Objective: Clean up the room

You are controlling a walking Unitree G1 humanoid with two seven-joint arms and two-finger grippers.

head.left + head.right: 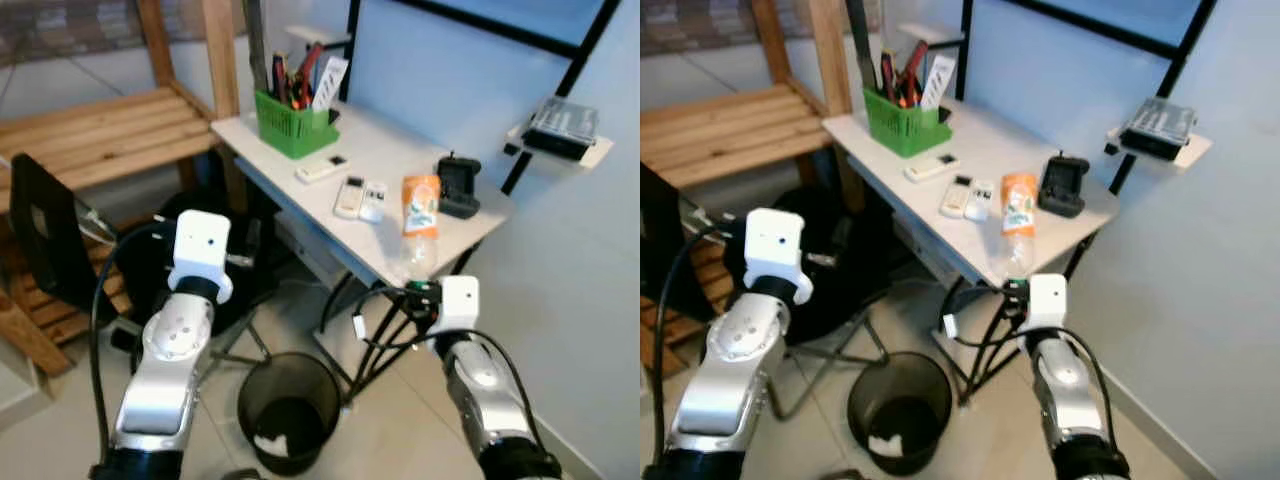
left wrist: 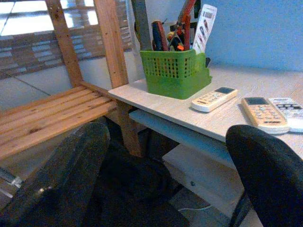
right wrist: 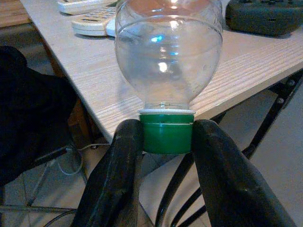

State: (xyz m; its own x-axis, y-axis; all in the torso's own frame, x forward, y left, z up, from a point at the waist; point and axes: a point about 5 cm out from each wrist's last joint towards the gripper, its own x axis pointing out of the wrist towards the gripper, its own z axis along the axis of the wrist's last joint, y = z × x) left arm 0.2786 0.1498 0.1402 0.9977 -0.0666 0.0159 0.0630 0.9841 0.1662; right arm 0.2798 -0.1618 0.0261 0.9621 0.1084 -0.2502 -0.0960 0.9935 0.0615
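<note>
Gripping the green cap between its two black fingers, our right gripper held the clear plastic bottle, whose long axis ran straight out from the fingertips across the pale wooden table edge. Our left gripper stood wide open, holding nothing, farther away, beside the table.

white table carries green basket, three remotes, black device.

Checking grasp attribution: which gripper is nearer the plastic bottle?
Right. The right gripper pinches the plastic bottle by its green cap; the left gripper hovers off beside the desk.
</note>
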